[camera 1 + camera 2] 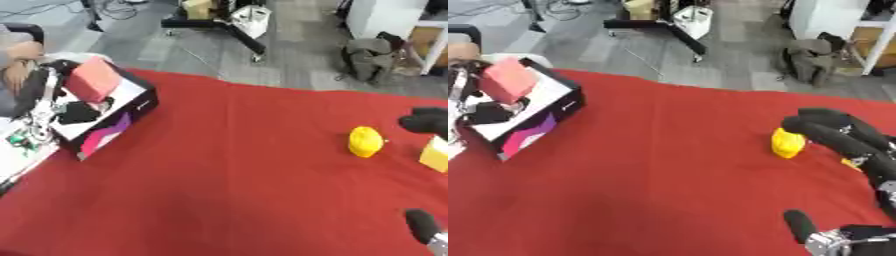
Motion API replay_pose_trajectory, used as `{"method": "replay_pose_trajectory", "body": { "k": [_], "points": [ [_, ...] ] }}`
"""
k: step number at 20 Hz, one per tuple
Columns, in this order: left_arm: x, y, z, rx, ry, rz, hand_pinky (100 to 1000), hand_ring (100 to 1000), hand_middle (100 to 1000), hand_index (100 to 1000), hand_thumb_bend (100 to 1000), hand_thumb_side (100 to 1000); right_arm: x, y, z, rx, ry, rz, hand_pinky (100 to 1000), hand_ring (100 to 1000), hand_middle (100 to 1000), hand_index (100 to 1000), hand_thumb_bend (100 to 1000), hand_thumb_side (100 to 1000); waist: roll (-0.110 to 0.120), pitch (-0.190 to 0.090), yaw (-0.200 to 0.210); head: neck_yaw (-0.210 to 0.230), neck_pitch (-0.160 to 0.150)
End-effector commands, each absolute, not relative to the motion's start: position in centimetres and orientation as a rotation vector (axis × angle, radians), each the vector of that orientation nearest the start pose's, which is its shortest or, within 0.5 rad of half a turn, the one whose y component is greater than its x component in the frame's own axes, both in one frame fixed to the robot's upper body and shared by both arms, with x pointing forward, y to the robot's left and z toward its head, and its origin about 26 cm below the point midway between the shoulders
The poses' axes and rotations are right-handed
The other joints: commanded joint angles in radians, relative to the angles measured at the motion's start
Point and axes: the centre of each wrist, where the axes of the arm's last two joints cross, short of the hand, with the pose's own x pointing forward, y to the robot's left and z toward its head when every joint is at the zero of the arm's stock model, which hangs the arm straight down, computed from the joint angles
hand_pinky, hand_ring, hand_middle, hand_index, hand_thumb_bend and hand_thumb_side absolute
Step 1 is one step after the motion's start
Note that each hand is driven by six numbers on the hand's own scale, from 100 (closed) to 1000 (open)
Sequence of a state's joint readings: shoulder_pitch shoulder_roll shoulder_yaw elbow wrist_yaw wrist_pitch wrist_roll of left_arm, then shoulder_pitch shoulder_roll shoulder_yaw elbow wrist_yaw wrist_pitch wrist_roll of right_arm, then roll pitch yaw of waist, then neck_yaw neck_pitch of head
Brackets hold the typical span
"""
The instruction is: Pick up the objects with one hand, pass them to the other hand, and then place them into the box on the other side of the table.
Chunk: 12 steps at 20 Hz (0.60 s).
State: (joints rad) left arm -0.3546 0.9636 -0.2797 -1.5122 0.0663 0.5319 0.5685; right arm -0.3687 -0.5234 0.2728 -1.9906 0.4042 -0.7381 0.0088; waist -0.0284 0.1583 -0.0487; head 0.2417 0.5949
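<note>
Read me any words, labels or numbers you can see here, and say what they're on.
No text can be read.
Box: a small white mark on its black side, too blurred to read; the pink and purple patch is a pattern, not letters.
Yellow object, red cloth: no print visible.

Red table cloth (227,170); yellow object (366,141); black-and-white box (105,120) with magenta marking; black hand (842,135).

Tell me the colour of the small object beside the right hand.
Yellow object, clearest in the left eye view.
</note>
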Motion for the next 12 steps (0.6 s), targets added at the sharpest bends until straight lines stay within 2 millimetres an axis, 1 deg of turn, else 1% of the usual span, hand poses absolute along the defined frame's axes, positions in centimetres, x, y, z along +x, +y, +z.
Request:
{"method": "replay_pose_trajectory", "body": {
  "k": [1, 4, 5, 7, 10, 12],
  "points": [
    [34.4, 41.2, 16.7, 1.597, -1.091, -0.138, 677, 624, 639, 913, 508, 217, 29.7, -22.2, 20.4, 0.157, 2.800, -1.361, 896, 838, 837, 984, 150, 385, 0.001, -0.007, -0.003, 0.007, -0.028],
    [35.2, 42.0, 16.0, 1.634, -0.992, -0.099, 699, 630, 643, 872, 453, 232, 29.7, -22.2, 20.3, 0.149, 2.803, -1.366, 899, 838, 835, 983, 138, 393, -0.002, -0.003, -0.007, 0.001, -0.041],
    [35.6, 42.2, 16.0, 1.645, -0.964, -0.084, 707, 631, 643, 846, 427, 242, 29.7, -22.1, 20.3, 0.146, 2.803, -1.368, 900, 838, 834, 984, 132, 397, -0.004, -0.001, -0.009, -0.001, -0.046],
    [36.4, 42.4, 16.1, 1.666, -0.917, -0.055, 716, 634, 646, 830, 409, 248, 29.7, -22.1, 20.2, 0.141, 2.806, -1.369, 901, 837, 833, 983, 131, 398, -0.006, 0.002, -0.014, 0.000, -0.052],
    [37.0, 41.6, 16.7, 1.678, -0.904, -0.036, 740, 646, 660, 812, 398, 268, 29.7, -22.1, 20.2, 0.140, 2.809, -1.371, 902, 837, 832, 983, 128, 401, -0.008, 0.005, -0.018, -0.001, -0.055],
    [37.1, 40.8, 17.4, 1.671, -0.940, -0.023, 752, 652, 666, 793, 382, 273, 29.7, -22.1, 20.2, 0.142, 2.810, -1.372, 902, 837, 832, 983, 128, 401, -0.009, 0.005, -0.017, -0.004, -0.053]
  ]
}}
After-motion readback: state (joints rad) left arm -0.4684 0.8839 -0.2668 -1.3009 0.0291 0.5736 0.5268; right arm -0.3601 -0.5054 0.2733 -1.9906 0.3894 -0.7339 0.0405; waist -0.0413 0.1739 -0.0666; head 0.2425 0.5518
